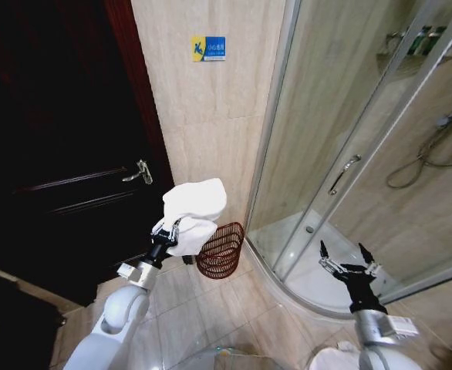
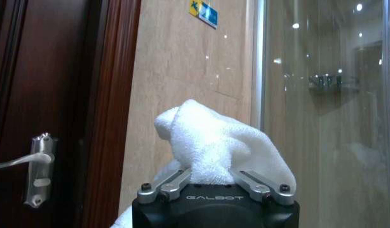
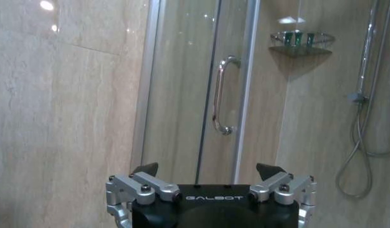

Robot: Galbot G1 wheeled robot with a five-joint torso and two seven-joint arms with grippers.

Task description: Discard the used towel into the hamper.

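A bunched white towel (image 1: 193, 213) is held up in the air by my left gripper (image 1: 169, 230), which is shut on it. In the left wrist view the towel (image 2: 214, 147) bulges out from between the fingers. The hamper (image 1: 220, 250), a small reddish-brown wire basket, stands on the floor against the tiled wall, just right of and below the towel. My right gripper (image 1: 346, 253) hangs open and empty in front of the shower door, seen again in the right wrist view as the right gripper (image 3: 208, 170).
A dark wooden door (image 1: 64, 154) with a metal lever handle (image 1: 139, 173) is at the left. A curved glass shower enclosure (image 1: 349, 154) with a raised white base (image 1: 318, 270) is at the right. Beige tiled floor (image 1: 210, 316) lies in front of the hamper.
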